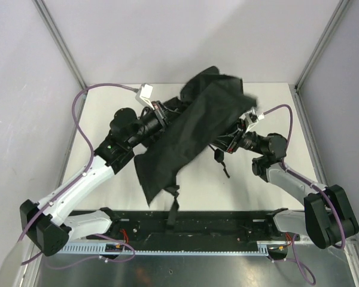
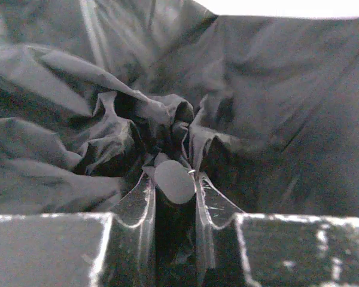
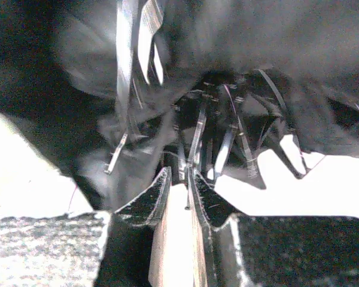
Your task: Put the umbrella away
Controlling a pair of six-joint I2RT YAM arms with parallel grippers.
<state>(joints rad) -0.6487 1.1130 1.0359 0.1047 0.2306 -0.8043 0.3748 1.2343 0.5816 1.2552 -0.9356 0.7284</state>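
- The table (image 1: 275, 179): flat, matte white, with bare room on its right side and far-left corner.
- The umbrella (image 1: 191, 125): limp, creased black cloth, draped in a slanting sheet between both arms over the table's middle (its lower corner reaches toward the near edge).
- The left gripper (image 2: 175, 179): fingers clamped on the umbrella's smooth round end, with cloth bunched around it.
- The right gripper (image 3: 178, 179): fingers almost together, pinching the thin shiny ribs (image 3: 197, 137) at their tips.
- The cord (image 1: 221, 160): a thin black loop dangling below the cloth.
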